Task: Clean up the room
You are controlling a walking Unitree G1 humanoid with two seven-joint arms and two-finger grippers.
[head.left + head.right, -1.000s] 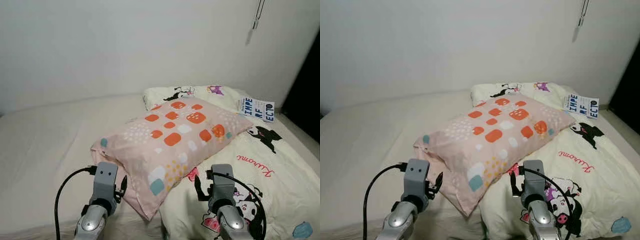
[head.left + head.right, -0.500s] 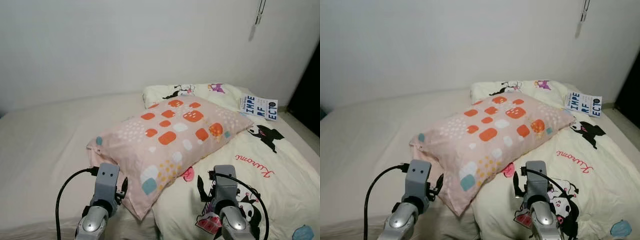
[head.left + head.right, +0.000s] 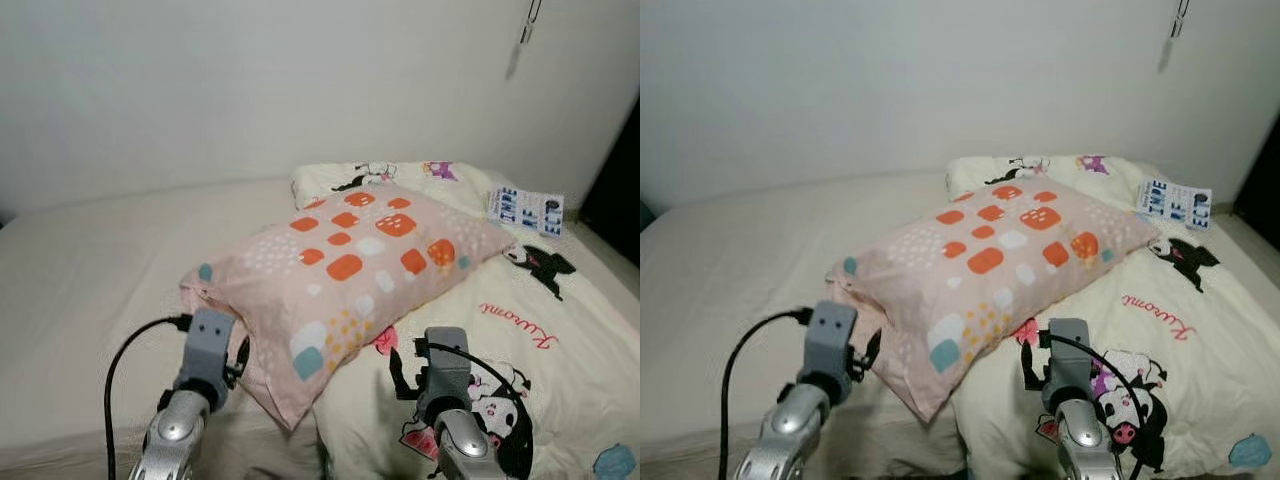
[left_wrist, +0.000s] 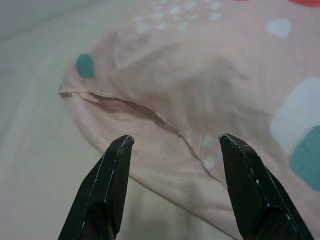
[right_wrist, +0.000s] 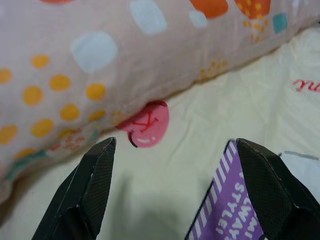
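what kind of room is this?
Most likely a bedroom. A bed fills most of the view, with a pink patterned pillow lying on a cartoon-print quilt, and a plain white wall behind.

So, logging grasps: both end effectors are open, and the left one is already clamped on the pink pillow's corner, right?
Not clamped. The left wrist view shows the left end effector open, its fingers short of the pink pillow. The right end effector is open too.

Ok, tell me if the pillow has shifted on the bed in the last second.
No. The pillow lies as close to the book as before; only the camera shifted.
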